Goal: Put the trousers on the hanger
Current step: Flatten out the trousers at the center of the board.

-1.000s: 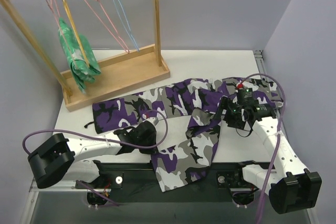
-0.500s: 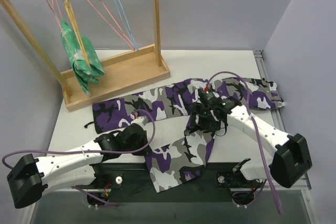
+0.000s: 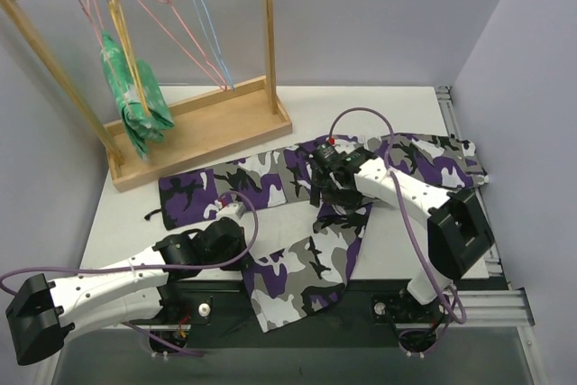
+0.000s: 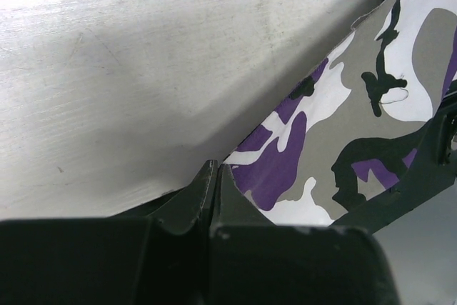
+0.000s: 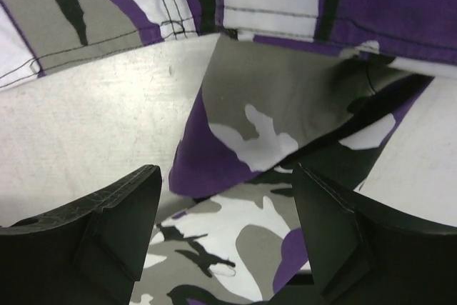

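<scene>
Rack end, 10 o'clock of the table [image 3: 361, 105] - the hanger [image 3: 124, 42] is hanging on the wooden rack [image 3: 268, 33], untouched, with a green garment [image 3: 135, 101] draped low beside it. I cannot tell whether that garment is on this wire or on the pink one next to it. Pink hangers [image 3: 176, 29] and a blue hanger [image 3: 209, 29] are hanging toward 12 o'clock.

Left gripper [image 4: 214, 180] is sitting low near 7 o'clock, jaws pressed tight together, with the edge of the trouser leg pinched between them. Its tip is holding the cloth edge, with the leg lying at its 3 o'clock.

The trousers [image 3: 279, 173] are lying flat across the middle, one leg running from 9 toward 3 o'clock and the other folded down toward 6 o'clock, its end hanging over the near edge.

Right gripper [image 5: 225, 183] is hovering over the fold where the legs meet, just right of centre, jaws standing wide. Its fingers [image 5: 121, 212] are straddling cloth and a wedge of bare table, gripping nothing.

My reading: I am on the pick-up step, the garment not yet lifted and the hanger not yet fetched. The next move is calling for the right jaws to come down on that folded edge and close on it - deep enough to catch the cloth rather than skate off. The left is already helping by holding the trouser leg.
</scene>
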Motion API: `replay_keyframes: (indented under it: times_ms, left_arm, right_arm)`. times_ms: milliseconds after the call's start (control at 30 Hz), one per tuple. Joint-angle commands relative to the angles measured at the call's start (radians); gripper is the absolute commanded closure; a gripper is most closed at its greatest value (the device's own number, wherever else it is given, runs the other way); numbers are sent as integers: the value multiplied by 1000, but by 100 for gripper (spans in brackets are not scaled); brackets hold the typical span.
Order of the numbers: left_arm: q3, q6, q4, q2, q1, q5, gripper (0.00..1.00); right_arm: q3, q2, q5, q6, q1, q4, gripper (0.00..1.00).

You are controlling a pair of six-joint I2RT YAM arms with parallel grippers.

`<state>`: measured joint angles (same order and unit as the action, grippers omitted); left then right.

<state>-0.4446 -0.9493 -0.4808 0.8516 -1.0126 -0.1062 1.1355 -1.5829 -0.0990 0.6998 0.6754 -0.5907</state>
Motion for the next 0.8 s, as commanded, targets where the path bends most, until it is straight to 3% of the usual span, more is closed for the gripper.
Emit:
replay_keyframes:
  times_ms: [0,167,267,367,400,600,767]
  left_arm:
    - [-20,-2,-22,-6,-4,-46,100]
    - [-31,-2,-36,0,-7,-73,100]
    - [-48,-9,-62,-8,-9,-111,100]
    - [-83,-16,-105,-25,-7,-188,100]
    - [-98,-14,-134,-29,-6,-219,100]
    - [-342,85,-356,-43,71,-524,100]
    - [-471,211,-444,-147,259,-667,100]
  right_arm:
    - [49,-95,-68,-23,4,-49,25]
    - [66,-178,-65,-65,3,-49,30]
    - [73,-193,-58,-75,-7,-49,50]
    - [96,-183,-45,-88,-17,-50,92]
    - [105,-177,-38,-94,-26,-52,100]
    - [204,-91,-1,-115,-88,-87,100]
    - [215,49,-4,-115,-155,-106,100]
